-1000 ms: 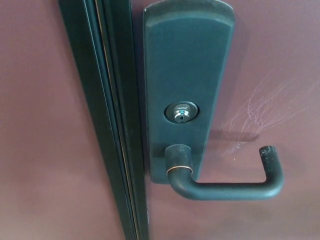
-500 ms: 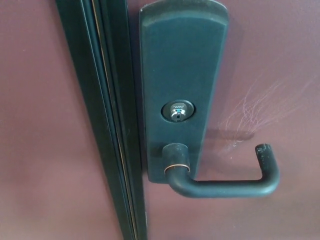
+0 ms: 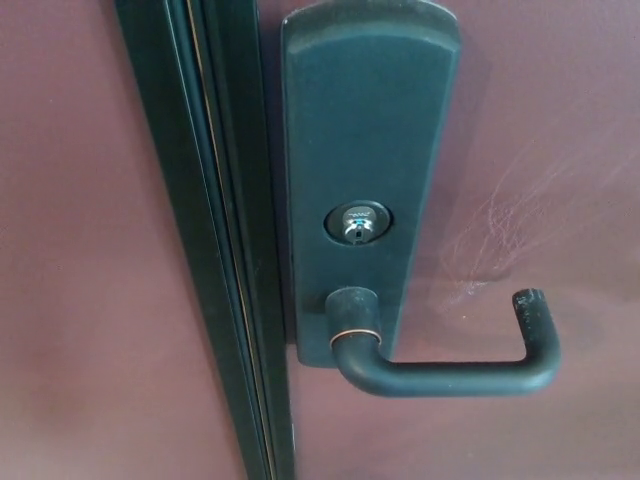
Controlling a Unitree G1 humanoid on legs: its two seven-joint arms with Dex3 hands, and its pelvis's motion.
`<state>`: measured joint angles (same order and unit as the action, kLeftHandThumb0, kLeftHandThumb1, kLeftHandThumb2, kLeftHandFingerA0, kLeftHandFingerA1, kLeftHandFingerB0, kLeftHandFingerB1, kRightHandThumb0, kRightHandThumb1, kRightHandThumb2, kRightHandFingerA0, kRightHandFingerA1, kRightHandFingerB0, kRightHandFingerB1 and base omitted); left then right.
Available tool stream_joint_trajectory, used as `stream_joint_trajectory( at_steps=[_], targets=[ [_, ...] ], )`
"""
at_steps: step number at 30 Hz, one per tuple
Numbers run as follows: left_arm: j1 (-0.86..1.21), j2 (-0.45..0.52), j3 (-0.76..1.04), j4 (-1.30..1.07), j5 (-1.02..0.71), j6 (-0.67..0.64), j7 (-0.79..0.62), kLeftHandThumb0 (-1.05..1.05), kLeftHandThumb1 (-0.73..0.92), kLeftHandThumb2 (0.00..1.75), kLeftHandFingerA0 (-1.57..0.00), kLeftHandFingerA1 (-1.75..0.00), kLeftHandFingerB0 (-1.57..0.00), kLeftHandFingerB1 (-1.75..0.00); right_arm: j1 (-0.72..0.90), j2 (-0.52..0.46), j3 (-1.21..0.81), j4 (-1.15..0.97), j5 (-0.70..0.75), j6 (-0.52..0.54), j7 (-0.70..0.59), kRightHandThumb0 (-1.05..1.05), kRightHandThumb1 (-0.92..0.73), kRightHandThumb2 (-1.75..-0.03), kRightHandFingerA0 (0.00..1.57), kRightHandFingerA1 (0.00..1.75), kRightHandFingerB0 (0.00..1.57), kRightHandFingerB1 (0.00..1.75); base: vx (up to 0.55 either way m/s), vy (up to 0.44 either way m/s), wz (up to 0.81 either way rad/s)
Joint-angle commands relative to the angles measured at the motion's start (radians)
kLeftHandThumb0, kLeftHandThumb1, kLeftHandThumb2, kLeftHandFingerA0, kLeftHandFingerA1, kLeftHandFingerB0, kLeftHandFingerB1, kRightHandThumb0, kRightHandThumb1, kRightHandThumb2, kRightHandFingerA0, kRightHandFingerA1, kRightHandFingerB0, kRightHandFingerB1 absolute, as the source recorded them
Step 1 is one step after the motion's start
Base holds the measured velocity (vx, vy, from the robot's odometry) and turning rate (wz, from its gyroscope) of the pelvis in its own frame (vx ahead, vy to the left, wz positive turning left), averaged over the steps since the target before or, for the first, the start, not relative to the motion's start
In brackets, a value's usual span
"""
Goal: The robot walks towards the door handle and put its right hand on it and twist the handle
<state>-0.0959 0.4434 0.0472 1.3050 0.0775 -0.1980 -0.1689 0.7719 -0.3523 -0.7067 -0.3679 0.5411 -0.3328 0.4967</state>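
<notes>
Hands out of frame, left and right both, so finger state impossible to tell. Door handle (image 3: 440,375) low in the picture, right of centre: dark lever, level, running from a round collar (image 3: 352,318) with a thin worn coppery ring out to the right, then bent back toward the door at its far tip. Nothing touching the lever. Bare maroon door (image 3: 560,120) above, below and to the right of the lever, open on every side for an approach. Pale fine scratches (image 3: 520,215) on the door surface just above the lever's bent tip.

Tall dark backplate (image 3: 370,150) behind the collar, rounded at the top corners, upper edge nearly at the picture's top. Silver keyhole cylinder (image 3: 357,224) set in the plate, just above the collar. Left of the plate, close beside it, dark door edge strip (image 3: 215,240) running top to bottom, slightly slanted, with a thin brassy line along it. More maroon surface left of the strip.

Strip cut off at top and bottom. Lever's underside and the plate's bottom edge in shadow, hard to make out.
</notes>
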Motion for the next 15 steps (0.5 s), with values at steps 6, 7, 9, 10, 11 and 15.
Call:
stream_joint_trajectory(
  at_steps=[6, 7, 9, 10, 11, 15],
  targets=[
    [0.003, 0.021, -0.019, 0.006, 0.027, 0.018, -0.023, -0.21, 0.61, 0.58, -0.47, -0.39, -0.31, -0.32, 0.034, -0.211, -0.099, -0.359, 0.325, 0.115, 0.137, -0.57, -0.56, -0.58, 0.48, 0.46, 0.4, 0.33, 0.0, 0.0, 0.0],
    [0.003, 0.021, -0.019, 0.006, 0.026, 0.018, -0.024, -0.21, 0.61, 0.58, -0.47, -0.39, -0.31, -0.32, 0.033, -0.233, -0.103, -0.377, 0.328, 0.13, 0.139, -0.57, -0.56, -0.58, 0.48, 0.45, 0.4, 0.33, 0.0, 0.0, 0.0],
    [0.001, 0.021, -0.019, 0.007, 0.025, 0.021, -0.025, -0.21, 0.61, 0.58, -0.47, -0.39, -0.31, -0.32, 0.031, -0.262, -0.11, -0.399, 0.331, 0.152, 0.135, -0.57, -0.56, -0.58, 0.48, 0.45, 0.4, 0.33, 0.0, 0.0, 0.0],
    [0.001, 0.021, -0.021, 0.008, 0.025, 0.022, -0.024, -0.21, 0.61, 0.58, -0.47, -0.39, -0.31, -0.32, 0.024, -0.283, -0.109, -0.411, 0.33, 0.166, 0.133, -0.56, -0.55, -0.57, 0.48, 0.45, 0.41, 0.33, 0.0, 0.0, 0.0],
    [0.0, 0.021, -0.022, 0.01, 0.026, 0.023, -0.024, -0.21, 0.61, 0.58, -0.47, -0.39, -0.31, -0.32, 0.013, -0.311, -0.107, -0.426, 0.328, 0.185, 0.13, -0.56, -0.55, -0.57, 0.48, 0.45, 0.41, 0.33, 0.0, 0.0, 0.0],
    [-0.001, 0.022, -0.031, 0.009, 0.029, 0.024, -0.022, -0.21, 0.61, 0.58, -0.47, -0.39, -0.31, -0.32, -0.031, -0.364, -0.087, -0.449, 0.325, 0.219, 0.12, -0.56, -0.55, -0.57, 0.48, 0.44, 0.41, 0.34, 0.0, 0.0, 0.0]
  ],
)
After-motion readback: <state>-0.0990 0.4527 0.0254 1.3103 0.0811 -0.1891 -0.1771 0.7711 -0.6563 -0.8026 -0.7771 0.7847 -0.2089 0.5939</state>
